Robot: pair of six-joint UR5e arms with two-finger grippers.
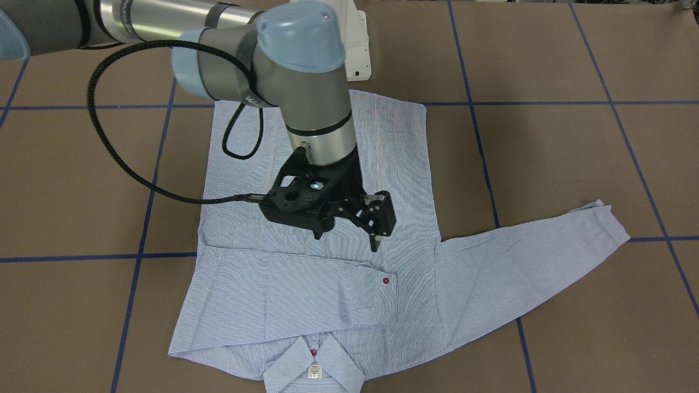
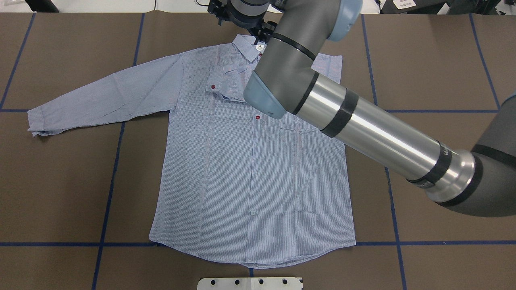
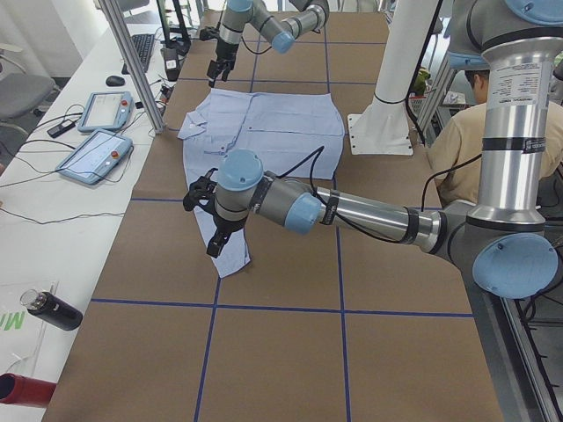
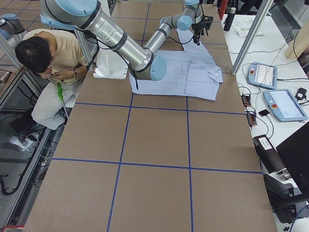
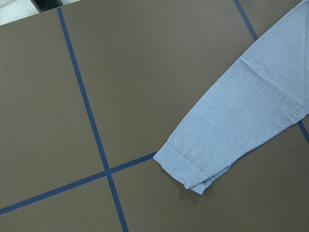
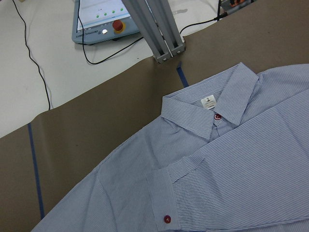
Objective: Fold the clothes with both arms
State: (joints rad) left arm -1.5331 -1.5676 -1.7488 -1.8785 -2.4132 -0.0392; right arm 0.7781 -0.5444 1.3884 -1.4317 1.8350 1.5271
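**One sleeve folded, one out: mind the middle of the shirt**

In the front-facing view, nearest you at the bottom edge is the collar of the striped shirt. The shirt lies flat, buttons up, on the brown table. Just above the collar, one sleeve is folded across the chest, ending in a red-buttoned cuff. The outstretched sleeve runs off to the right.

Farther up, the right gripper hangs over the shirt's centre, its fingers spread wide and holding nothing. The left gripper shows only in the left side view, near the outstretched sleeve's end. It is wide open too.

If the right gripper descends here, a finger could snag the folded cuff and drag that fold open. If the outstretched sleeve is brought across while that arm hangs there, the arms could meet over the chest.
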